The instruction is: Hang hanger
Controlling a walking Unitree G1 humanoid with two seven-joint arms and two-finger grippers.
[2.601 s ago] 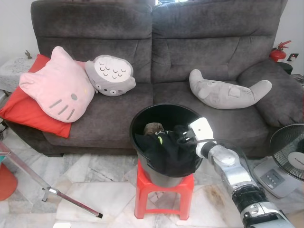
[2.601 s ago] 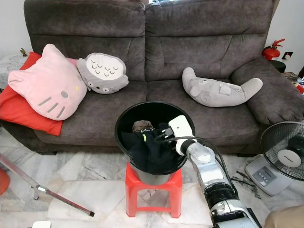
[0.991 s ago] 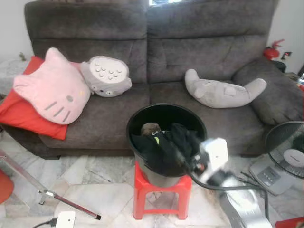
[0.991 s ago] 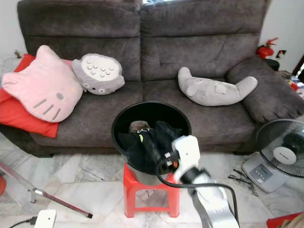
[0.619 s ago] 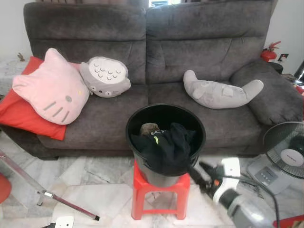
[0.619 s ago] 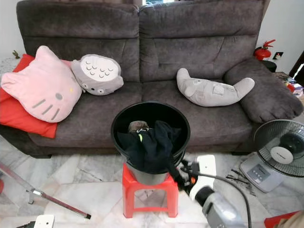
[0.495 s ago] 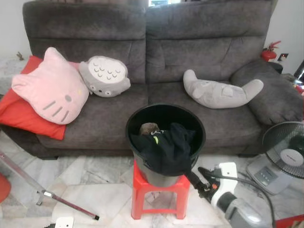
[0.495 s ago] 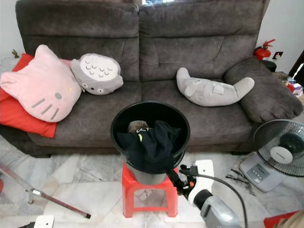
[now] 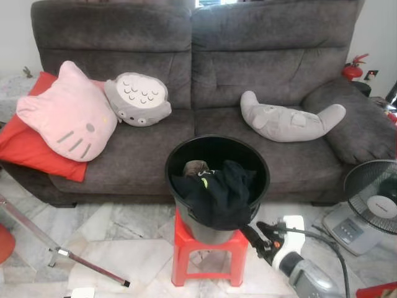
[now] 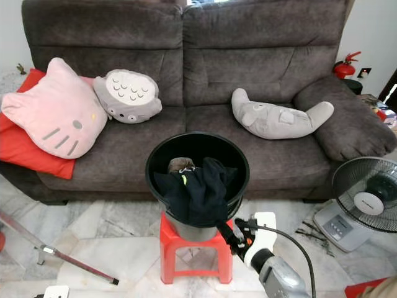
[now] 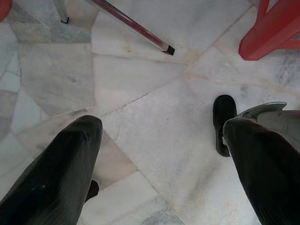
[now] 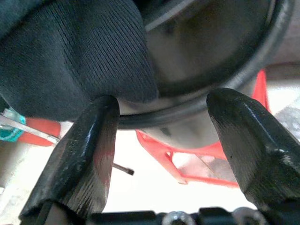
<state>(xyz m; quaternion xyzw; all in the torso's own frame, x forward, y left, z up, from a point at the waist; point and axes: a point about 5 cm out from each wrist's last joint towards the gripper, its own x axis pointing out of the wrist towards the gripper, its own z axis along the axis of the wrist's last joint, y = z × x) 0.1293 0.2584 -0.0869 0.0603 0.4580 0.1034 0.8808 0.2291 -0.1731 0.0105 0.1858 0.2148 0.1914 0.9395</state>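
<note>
**Bucket of dark laundry on a stool, right gripper below its rim**

Sofa (image 9: 198,81) of dark grey fabric fills the background, carrying a pink cat-face cushion (image 9: 67,113) on a red pillow (image 9: 28,146), a round grey plush (image 9: 138,99) and a long grey curved plush (image 9: 291,123). In front stands the round black plastic bucket (image 9: 175,162) on a red plastic stool (image 9: 211,257); a black garment with a small yellow-green mark (image 9: 220,194) spills over its near rim beside a brown item. A standing fan (image 9: 374,202) is at the robot's right and a slanted metal pole (image 9: 56,239) crosses the marble floor (image 9: 124,248) at its left. No hanger can be made out; it may lie under the cloth, which cannot be told.

The right gripper (image 9: 252,235) sits low, just beside the bucket's near wall and under the draped hem, fingers spread and holding nothing. The likely step is to close the fingers on the hem hanging over the near rim, staying low, without pushing the bucket off the narrow stool.

The right wrist view alone shows the hem hanging between the spread right fingers (image 12: 79,154), with the rim just behind. The left wrist view shows the left gripper (image 11: 164,145) spread over bare floor, idle, near the pole's foot and a stool leg.
</note>
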